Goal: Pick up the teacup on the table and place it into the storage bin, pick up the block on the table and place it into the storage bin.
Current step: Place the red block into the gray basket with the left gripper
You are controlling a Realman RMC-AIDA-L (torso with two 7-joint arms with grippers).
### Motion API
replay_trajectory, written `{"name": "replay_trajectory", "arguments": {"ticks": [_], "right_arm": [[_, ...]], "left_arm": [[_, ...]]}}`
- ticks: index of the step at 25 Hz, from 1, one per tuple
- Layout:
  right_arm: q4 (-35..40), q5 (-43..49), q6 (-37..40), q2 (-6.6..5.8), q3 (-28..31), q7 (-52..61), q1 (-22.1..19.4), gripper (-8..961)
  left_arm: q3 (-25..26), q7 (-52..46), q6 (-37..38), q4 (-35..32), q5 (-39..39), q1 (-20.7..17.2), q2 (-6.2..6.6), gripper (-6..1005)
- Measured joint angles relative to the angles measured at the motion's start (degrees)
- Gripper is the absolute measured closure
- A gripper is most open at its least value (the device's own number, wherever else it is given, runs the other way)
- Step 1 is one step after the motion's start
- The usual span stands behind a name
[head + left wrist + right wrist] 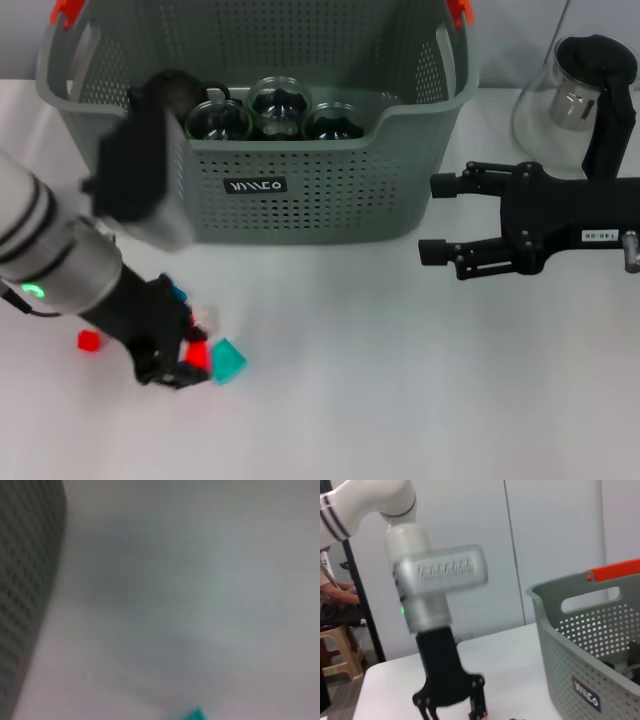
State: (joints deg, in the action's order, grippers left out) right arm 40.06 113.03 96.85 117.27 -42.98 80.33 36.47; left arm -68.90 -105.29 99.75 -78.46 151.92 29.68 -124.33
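The grey-green storage bin [300, 200] stands at the back centre and holds three glass teacups [280, 105]. No teacup shows on the table. My left gripper [178, 368] is low over the table at the front left, its fingers closed on a red block [197, 353]. A teal block [228, 360] lies just beside it and also shows in the left wrist view [196, 714]. The right wrist view shows the left gripper [451, 707] closed on a block beside the bin [590, 645]. My right gripper [432, 218] hovers open and empty to the right of the bin.
A second red block [90, 341], a blue block [178, 294] and a pale block [206, 318] lie near the left arm. A glass teapot with a black lid [575, 95] stands at the back right, behind the right arm.
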Motion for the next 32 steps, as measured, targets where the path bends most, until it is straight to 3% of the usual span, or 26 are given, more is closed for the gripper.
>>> {"name": "replay_trajectory", "arguments": {"ticks": [2, 7, 11, 17, 21, 23, 26, 32], "right_arm": [[0.23, 0.07, 0.84, -0.15, 0.0, 0.0, -0.26, 9], [-0.24, 1.28, 2.85, -1.17, -0.61, -0.86, -0.73, 8], [-0.53, 3.57, 5.8, -1.46, -0.66, -2.71, -1.01, 8], [-0.53, 7.57, 6.86, -1.48, -0.71, -2.64, -0.65, 8], [-0.48, 8.14, 6.99, -1.44, -0.82, -2.51, -0.45, 8], [-0.34, 8.16, 7.07, -1.39, -0.9, -2.44, -0.37, 8], [-0.24, 8.17, 7.2, -1.34, -0.94, -2.34, -0.25, 9], [-0.2, 8.18, 7.08, -1.32, -0.97, -2.28, -0.09, 9]], "left_arm": [[7.06, 0.35, 3.66, -0.94, -6.65, 0.25, 0.14, 560], [15.04, 0.45, 7.46, -1.9, -17.43, 0.05, 0.14, 548], [19.25, -0.05, 6.36, -1.16, -26.27, -0.01, 0.08, 539], [19.86, -3.14, -7.61, 4.61, -29.69, 3.22, 0.39, 525], [20.48, -5.91, -17.67, 10.08, -29.49, 7.44, 1.97, 516], [20.42, -7.44, -22.58, 13.05, -29.27, 10.1, 3.42, 511], [20.3, -8.78, -26.08, 15.3, -29.0, 12.12, 4.64, 504], [20.3, -11.54, -31.58, 16.91, -28.63, 12.93, 5.63, 490]]}}
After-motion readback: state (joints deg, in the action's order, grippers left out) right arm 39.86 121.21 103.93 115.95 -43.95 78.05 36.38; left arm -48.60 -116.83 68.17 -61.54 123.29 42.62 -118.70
